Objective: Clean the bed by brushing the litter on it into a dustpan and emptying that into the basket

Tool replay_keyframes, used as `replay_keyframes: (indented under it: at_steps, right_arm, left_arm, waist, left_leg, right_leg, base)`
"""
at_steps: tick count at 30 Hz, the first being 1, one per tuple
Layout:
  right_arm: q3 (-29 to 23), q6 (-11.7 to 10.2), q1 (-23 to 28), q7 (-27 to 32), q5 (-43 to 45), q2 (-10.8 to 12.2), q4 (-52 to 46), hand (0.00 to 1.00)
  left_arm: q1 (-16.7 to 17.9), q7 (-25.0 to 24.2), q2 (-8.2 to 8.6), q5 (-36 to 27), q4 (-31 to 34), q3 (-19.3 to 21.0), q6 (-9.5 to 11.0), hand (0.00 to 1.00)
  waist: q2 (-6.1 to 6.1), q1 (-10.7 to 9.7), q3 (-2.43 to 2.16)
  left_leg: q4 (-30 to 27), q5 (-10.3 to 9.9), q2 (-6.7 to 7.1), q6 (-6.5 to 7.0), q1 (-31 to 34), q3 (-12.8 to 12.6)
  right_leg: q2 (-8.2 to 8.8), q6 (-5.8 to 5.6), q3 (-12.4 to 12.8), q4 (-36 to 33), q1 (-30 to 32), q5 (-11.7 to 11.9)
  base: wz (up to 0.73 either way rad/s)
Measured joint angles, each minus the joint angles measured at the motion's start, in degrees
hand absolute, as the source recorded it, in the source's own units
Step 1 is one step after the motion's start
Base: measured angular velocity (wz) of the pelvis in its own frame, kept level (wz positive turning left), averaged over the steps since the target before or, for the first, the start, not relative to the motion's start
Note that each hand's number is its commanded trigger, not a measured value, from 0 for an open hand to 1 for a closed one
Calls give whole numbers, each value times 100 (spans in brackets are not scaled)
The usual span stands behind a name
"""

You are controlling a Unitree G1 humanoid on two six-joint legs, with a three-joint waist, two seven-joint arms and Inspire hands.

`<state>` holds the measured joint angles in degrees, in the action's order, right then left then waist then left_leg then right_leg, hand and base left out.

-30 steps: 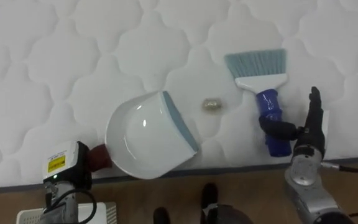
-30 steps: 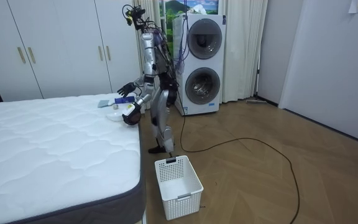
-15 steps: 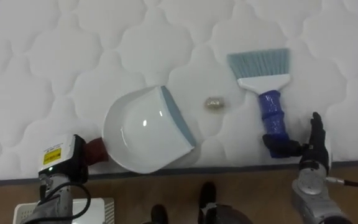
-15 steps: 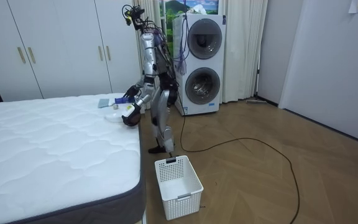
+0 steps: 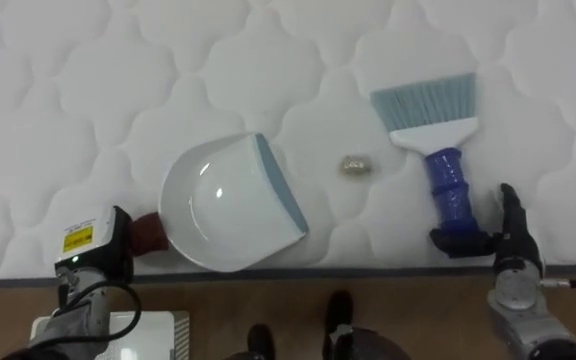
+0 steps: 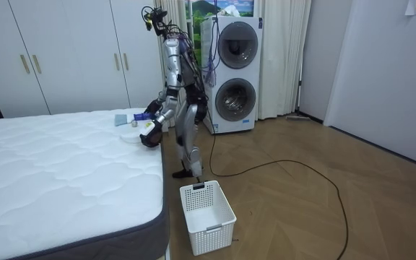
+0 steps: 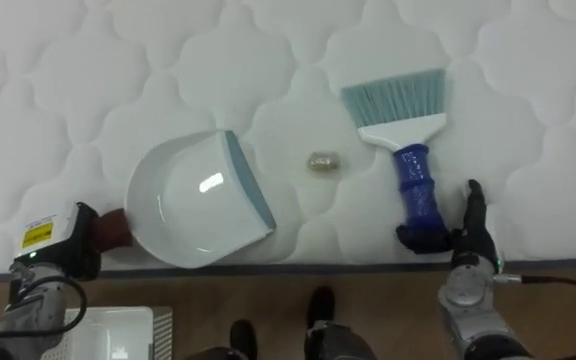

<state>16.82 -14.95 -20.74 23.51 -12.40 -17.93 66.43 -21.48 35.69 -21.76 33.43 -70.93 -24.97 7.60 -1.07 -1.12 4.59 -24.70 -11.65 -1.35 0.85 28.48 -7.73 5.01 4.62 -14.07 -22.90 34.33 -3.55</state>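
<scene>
A white dustpan (image 5: 218,205) with a grey-blue lip lies on the white quilted mattress (image 5: 68,80) near its front edge. My left hand (image 5: 93,250) is shut on its dark red handle (image 5: 150,232). A small beige scrap (image 5: 356,164) lies between the dustpan and a brush (image 5: 446,185) with a blue handle and pale blue bristles. The brush lies flat with its bristles pointing away from me. My right hand (image 5: 511,232) is open at the mattress edge, fingers straight, and its thumb touches the end of the brush handle. In the room view I stand at the bed's side, bent slightly over it.
A white plastic basket (image 6: 206,206) stands on the wooden floor beside the bed, at my left side. A stacked washer and dryer (image 6: 233,72) and white wardrobes (image 6: 63,50) line the far wall.
My right hand has lowered to the end of the brush handle at the mattress edge, and the brush stays where it lay. The dustpan has slid a little left, away from the scrap. The eye view shifted slightly.
</scene>
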Motion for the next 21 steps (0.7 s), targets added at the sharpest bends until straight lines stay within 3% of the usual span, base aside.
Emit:
replay_keyframes:
  at_steps: [5,6,7,9,15,21]
  right_arm:
    - [-4,6,-19,-18,35,-9,3,0]
    - [-8,15,-38,-17,50,-9,7,9]
    - [-7,27,-48,-15,64,-9,11,60]
    - [-7,114,-81,17,96,-8,11,100]
    - [-3,290,-346,328,61,-158,266,100]
    - [11,592,-475,410,7,-360,307,100]
  left_arm:
    - [-47,-19,-5,-3,-1,-1,-9,100]
    - [-54,-30,-6,-4,-1,1,-15,100]
    - [-54,-37,-5,-4,0,1,-18,100]
    - [-77,-107,-5,-4,11,-1,-59,100]
    - [-87,-160,-3,-13,99,-55,-196,100]
    - [-85,-173,8,-14,247,-135,-289,100]
  waist:
    - [-3,6,0]
    - [-2,8,0]
    - [-2,11,0]
    - [-3,13,0]
    - [-3,23,-3]
    - [-6,159,-6]
  left_leg:
    - [8,-9,-6,9,78,2]
    - [-1,-9,-4,11,96,3]
    - [-7,-10,-4,12,101,3]
    - [-14,-14,0,19,102,3]
    - [-13,-15,1,22,91,-10]
    - [-2,-3,-23,3,85,-10]
  right_leg:
    - [-3,12,-18,3,45,31]
    - [-1,12,-17,3,63,53]
    - [-2,11,-17,3,66,66]
    - [0,6,-16,6,65,71]
    - [-4,4,-6,5,58,85]
    - [-26,34,-14,3,59,75]
  base:
    - [0]
    - [0]
    - [-4]
    - [0]
    - [0]
    - [0]
